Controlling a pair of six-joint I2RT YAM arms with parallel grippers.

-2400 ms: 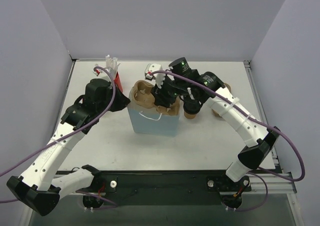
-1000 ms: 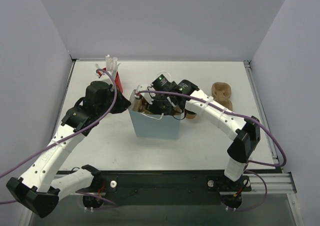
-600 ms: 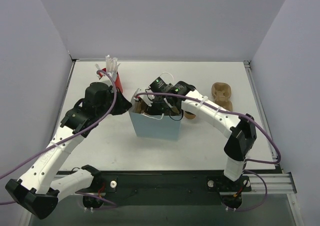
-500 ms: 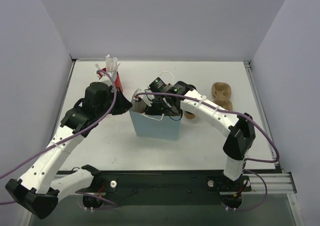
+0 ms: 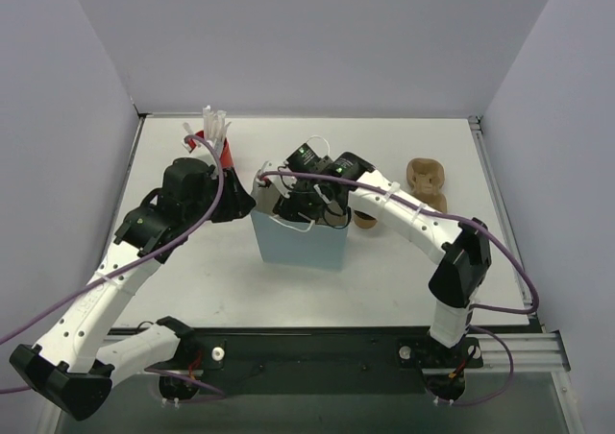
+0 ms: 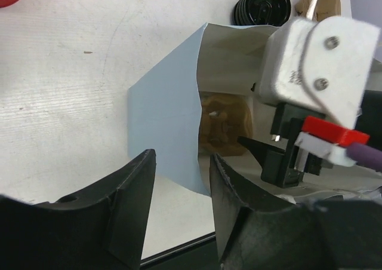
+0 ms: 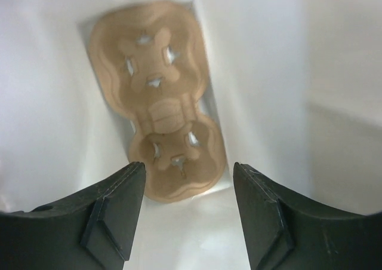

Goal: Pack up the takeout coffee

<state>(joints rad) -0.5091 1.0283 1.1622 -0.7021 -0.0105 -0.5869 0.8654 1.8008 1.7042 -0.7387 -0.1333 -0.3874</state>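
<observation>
A light blue paper bag (image 5: 298, 244) stands open in the middle of the table. A brown pulp cup carrier (image 7: 156, 135) lies flat on its bottom and also shows in the left wrist view as the carrier (image 6: 224, 126). My right gripper (image 7: 188, 169) hangs inside the bag's mouth (image 5: 293, 208), open, with nothing between its fingers. My left gripper (image 6: 182, 162) is open at the bag's left rim (image 5: 246, 202), and the paper edge runs close by its right finger. The takeout coffee (image 5: 363, 221) shows only as a tan bit behind the right arm.
A red cup (image 5: 217, 144) holding white pieces stands at the back left. A second brown carrier (image 5: 428, 180) lies at the back right. A round black lid (image 6: 262, 4) sits just beyond the bag. Grey walls close in on three sides.
The carrier went from the bag's top down to its bottom. My right gripper let it go and widened. My left gripper opened off the bag's rim.
</observation>
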